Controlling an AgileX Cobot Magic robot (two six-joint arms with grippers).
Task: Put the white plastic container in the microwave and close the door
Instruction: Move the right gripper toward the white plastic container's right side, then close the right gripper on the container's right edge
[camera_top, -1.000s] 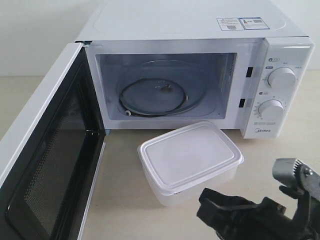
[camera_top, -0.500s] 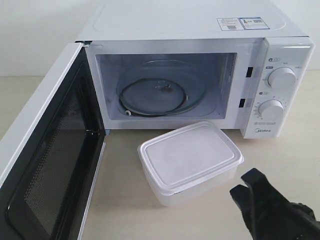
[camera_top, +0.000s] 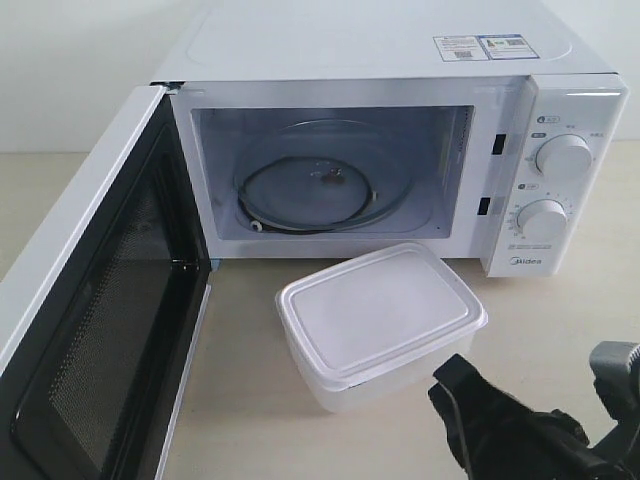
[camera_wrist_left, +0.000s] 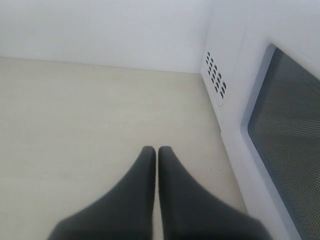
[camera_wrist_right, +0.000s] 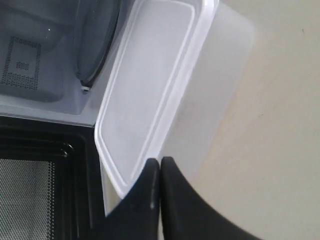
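Approach step: right gripper (camera_top: 455, 372), jaws pressed together, by near-right corner of white plastic container (camera_top: 380, 310); next likely needs jaws spread.

Light is bright, soft and even in all three views, with no hard shadows. In the exterior view the white countertop microwave (camera_top: 400, 50) is nearly washed out against the pale wall. The translucent-white rectangular plastic container (camera_top: 380, 315) casts only a faint shadow on the beige tabletop (camera_top: 560, 320). A dull sheen lies on the black mesh-lined inside of the white door (camera_top: 110, 330). Close to the wrist lenses, the black left gripper (camera_wrist_left: 156, 150) and black right gripper (camera_wrist_right: 160, 161) look soft-edged.
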